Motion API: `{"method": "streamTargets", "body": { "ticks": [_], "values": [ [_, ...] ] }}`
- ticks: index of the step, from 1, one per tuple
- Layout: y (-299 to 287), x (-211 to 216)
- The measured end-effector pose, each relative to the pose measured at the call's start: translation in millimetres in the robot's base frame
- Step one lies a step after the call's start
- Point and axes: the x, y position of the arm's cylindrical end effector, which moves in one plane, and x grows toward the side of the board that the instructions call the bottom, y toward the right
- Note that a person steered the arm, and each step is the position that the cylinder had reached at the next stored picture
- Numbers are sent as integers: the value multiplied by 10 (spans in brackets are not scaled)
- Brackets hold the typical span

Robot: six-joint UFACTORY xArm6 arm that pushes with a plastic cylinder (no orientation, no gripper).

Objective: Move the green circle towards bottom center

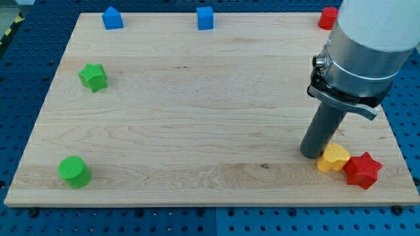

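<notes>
The green circle block, a short cylinder, stands near the bottom-left corner of the pale wooden board; a green star block lies above it by the left edge; two blue blocks, one house-shaped and one squarish, sit along the top edge; a red block is partly hidden at top right; my tip, a bare dark rod with nothing to spread or pinch, rests at bottom right, touching a yellow heart-shaped block, with a red star block just beside it, far from the green circle.
</notes>
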Motion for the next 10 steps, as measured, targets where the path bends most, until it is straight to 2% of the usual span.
{"method": "streamTargets", "body": {
  "ticks": [1,3,4,5,6,7,8,9,10],
  "values": [
    [-322,37],
    [-2657,-391],
    [-3818,-441],
    [-4521,-142],
    [-4533,132],
    [-4339,197],
    [-3932,415],
    [-3498,432],
    [-3431,273]
  ]
}}
